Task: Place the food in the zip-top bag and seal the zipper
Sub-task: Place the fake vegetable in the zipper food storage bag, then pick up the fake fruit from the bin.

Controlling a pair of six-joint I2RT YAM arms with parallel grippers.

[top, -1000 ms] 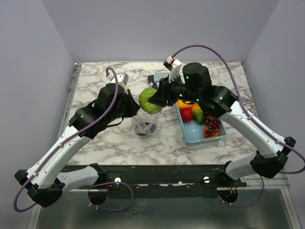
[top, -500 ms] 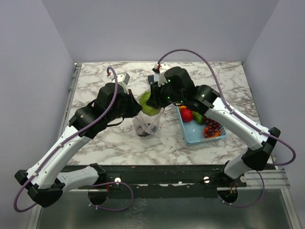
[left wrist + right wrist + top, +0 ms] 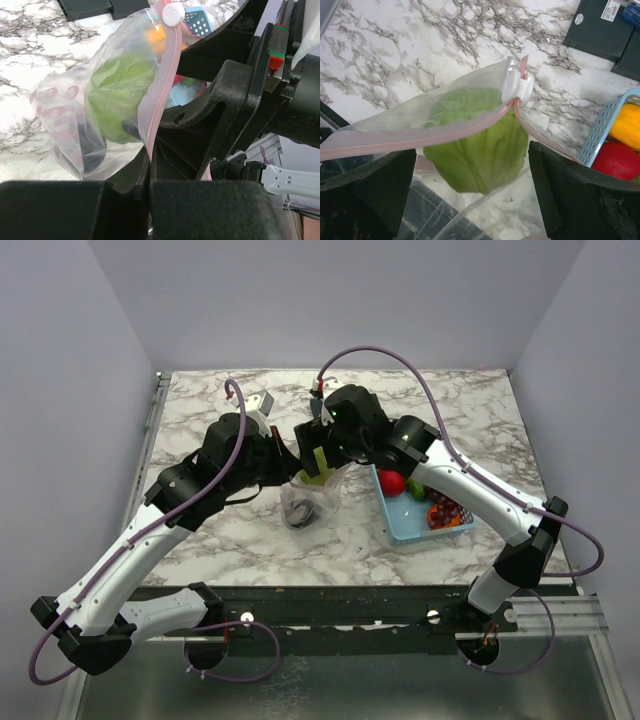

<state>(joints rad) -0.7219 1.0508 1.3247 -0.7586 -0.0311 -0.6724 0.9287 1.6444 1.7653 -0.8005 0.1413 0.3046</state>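
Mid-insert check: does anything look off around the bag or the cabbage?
Nothing spilled or torn. The cabbage, between the right gripper's fingers, sits partly through the zip-top bag's mouth, the zipper strip crossing it. The left gripper pinches that strip. Other food lies in the basket.

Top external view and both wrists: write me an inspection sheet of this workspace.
Surface: marble table, no spills seen.
Job's things: cabbage partway through the mouth of the zip-top bag; zipper open; red piece and grapes lie in the blue basket.
Clutter: black boxes at the far edge.
Grippers: left gripper pinches the zipper strip; right gripper is open around the cabbage.
Cables: a purple cable arcs over each arm.
Surroundings: plain walls; nothing else seen.
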